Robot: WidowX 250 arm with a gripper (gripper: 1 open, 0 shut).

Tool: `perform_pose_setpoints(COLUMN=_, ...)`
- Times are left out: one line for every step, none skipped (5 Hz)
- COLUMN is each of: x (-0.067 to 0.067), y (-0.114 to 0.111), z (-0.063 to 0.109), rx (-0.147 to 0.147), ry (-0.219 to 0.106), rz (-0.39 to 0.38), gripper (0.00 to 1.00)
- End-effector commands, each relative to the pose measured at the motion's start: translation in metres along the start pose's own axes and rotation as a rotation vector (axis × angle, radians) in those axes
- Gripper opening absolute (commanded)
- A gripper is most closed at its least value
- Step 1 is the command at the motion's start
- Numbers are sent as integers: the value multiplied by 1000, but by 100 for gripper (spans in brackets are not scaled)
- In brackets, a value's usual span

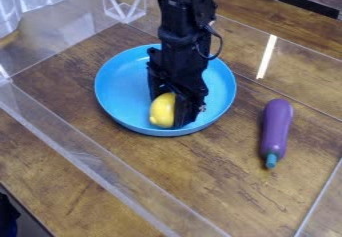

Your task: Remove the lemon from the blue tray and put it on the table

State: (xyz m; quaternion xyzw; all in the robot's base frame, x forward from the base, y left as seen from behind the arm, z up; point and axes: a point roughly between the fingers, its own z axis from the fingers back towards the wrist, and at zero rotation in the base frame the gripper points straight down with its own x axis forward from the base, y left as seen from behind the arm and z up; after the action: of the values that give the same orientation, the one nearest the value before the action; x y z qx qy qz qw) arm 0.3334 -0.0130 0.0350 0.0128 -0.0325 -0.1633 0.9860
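Nearest, at about four o'clock, a purple eggplant (274, 131) lies on the table (160, 181). Behind it at centre, the lemon (162, 110) sits in the blue tray (118, 86) near its front rim. The gripper (178, 107) points down over the lemon, fingers apart around it, though a firm clamp cannot be told.

No readable text

No labels, brands, nos. or signs legible on any obj, near or far, left or right; pic too small & soft

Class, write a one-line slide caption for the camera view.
Robot gripper lowered over the lemon in the blue tray, an eggplant lying on the wooden table.
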Motion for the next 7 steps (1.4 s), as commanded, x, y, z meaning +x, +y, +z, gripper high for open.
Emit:
perform_pose_setpoints(x=7, y=3, z=26, rx=43, ry=-44, rz=-2, gripper=0)
perform_pose_setpoints(x=8, y=6, z=44, rx=73, ry=-58, rz=5, gripper=0)
perform_pose_setpoints(x=11, y=22, z=85, rx=127, ry=-123, rz=55, gripper=0)
perform_pose_setpoints(x=3, y=55, z=120, rx=174, ry=-164, rz=149, gripper=0)
perform_pose_setpoints(x=-17, y=87, z=126, rx=206, ry=-162, rz=235, gripper=0)
perform_pose_setpoints(x=-41, y=110, z=126, rx=216, ry=-157, rz=268, gripper=0)
perform_pose_setpoints(x=-65, y=115, z=119, rx=215, ry=-148, rz=267, gripper=0)
